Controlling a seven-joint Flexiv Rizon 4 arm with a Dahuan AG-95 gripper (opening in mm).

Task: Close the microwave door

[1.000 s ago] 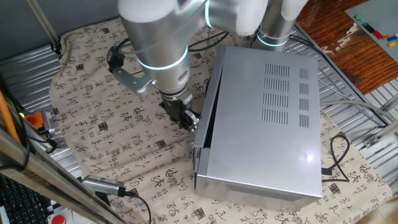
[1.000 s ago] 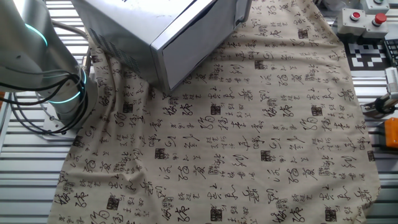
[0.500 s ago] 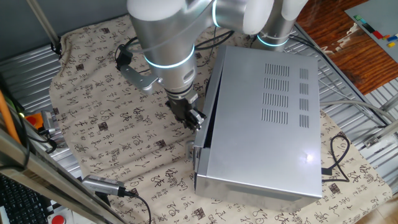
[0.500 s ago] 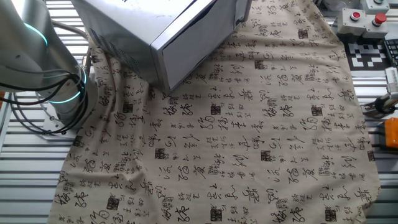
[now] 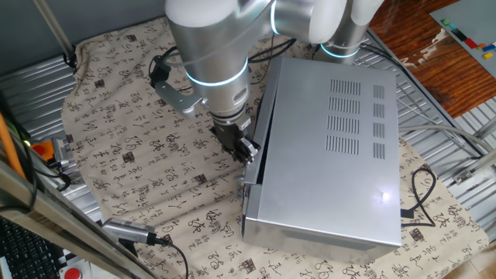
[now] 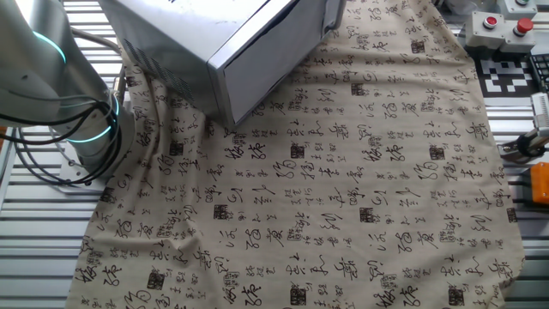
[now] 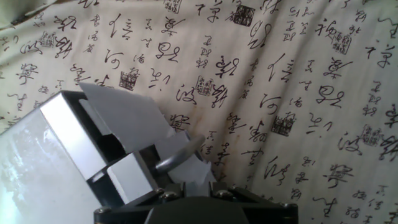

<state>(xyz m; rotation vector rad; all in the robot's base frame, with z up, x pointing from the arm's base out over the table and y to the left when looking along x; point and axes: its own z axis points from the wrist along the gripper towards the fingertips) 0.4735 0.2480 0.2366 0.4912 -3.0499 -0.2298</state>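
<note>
The microwave (image 5: 325, 147) is a large silver box with vent slots on its top, lying on the patterned cloth. Its door (image 5: 260, 136) faces left and stands almost shut, with a narrow dark gap along its top edge. My gripper (image 5: 249, 152) is shut and empty, its tips pressed against the door's outer face near the middle. The other fixed view shows the microwave (image 6: 180, 34) at the top left and the door front (image 6: 274, 51), with the gripper outside the picture. In the hand view the grey fingers (image 7: 186, 158) sit beside the microwave's silver corner (image 7: 62, 134).
A cloth with black characters (image 6: 343, 189) covers the table. The arm's base (image 6: 77, 129) with cables stands beside the microwave. A black cable (image 5: 422, 194) runs behind the box. A button box (image 6: 502, 30) and an orange part (image 6: 539, 180) lie at the cloth's right edge.
My arm and gripper have moved right, from the cloth up against the door's face. The door's gap looks about the same or slightly narrower.
</note>
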